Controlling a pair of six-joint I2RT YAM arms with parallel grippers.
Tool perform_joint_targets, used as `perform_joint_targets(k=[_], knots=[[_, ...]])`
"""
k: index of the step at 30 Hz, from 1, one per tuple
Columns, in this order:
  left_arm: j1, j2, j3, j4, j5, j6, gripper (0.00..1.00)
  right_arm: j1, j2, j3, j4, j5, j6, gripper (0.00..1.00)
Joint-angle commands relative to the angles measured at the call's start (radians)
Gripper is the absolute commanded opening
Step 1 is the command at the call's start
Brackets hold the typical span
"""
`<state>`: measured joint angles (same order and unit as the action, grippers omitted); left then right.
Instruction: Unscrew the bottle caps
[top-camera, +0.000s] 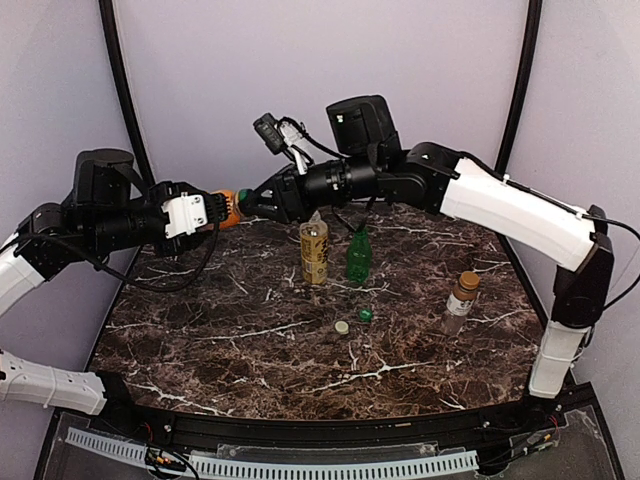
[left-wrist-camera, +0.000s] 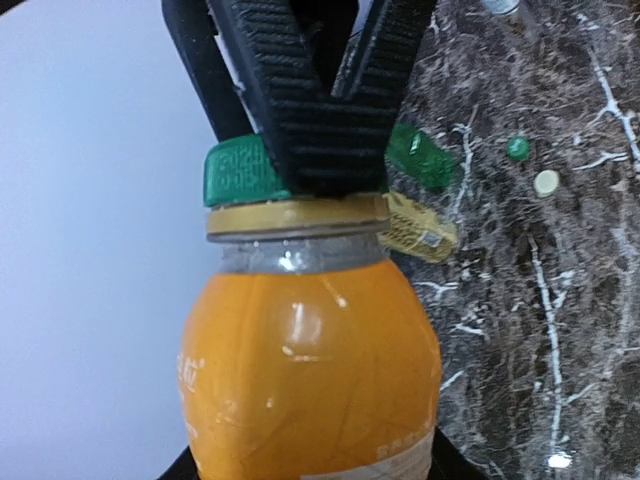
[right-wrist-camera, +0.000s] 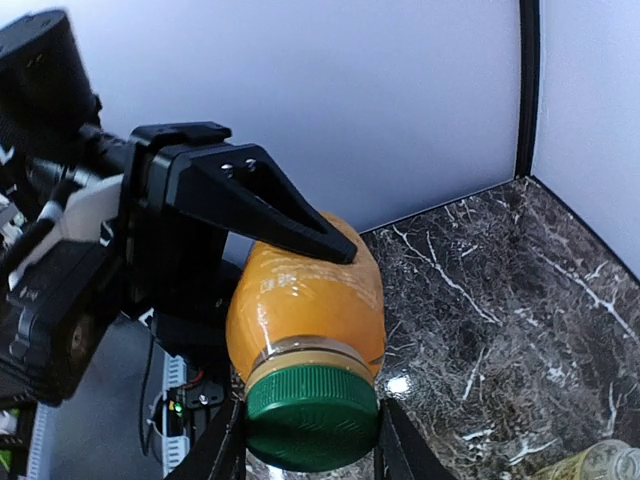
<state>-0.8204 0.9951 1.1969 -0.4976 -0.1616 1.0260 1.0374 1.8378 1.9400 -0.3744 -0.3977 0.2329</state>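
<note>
Loose caps, one cream and one green, lie nearest on the desk. Right of them stands the slim clear bottle, brown cap on. Behind the caps stand the tall yellow-liquid bottle and the green bottle, upright, close together, both apparently open. Farthest, over the desk's far-left corner, the squat orange bottle hangs on its side in the air. Left fingers clamp its body; right fingers pinch its green cap. Risks, as I judge: the body turns in the left clamp, so the thread never loosens; the ribbed pads slip round the cap; the cap frees with the bottle lying flat and juice runs onto the desk.
</note>
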Motion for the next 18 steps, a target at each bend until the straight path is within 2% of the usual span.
perform_joint_targets(k=[1,9,14,18], knots=[[-0.022,0.047,0.063,-0.292,0.494,-0.203,0.13,0.095,-0.02,-0.006,-0.066,-0.05,-0.494,0.0],[-0.023,0.07,0.117,-0.337,0.635,-0.286,0.12,0.181,-0.069,-0.054,-0.146,0.104,-0.893,0.0],[-0.023,0.075,0.126,-0.33,0.669,-0.313,0.11,0.212,-0.087,-0.084,-0.139,0.151,-1.041,0.0],[-0.023,0.076,0.133,-0.327,0.672,-0.324,0.11,0.219,-0.09,-0.102,-0.101,0.173,-1.076,0.0]])
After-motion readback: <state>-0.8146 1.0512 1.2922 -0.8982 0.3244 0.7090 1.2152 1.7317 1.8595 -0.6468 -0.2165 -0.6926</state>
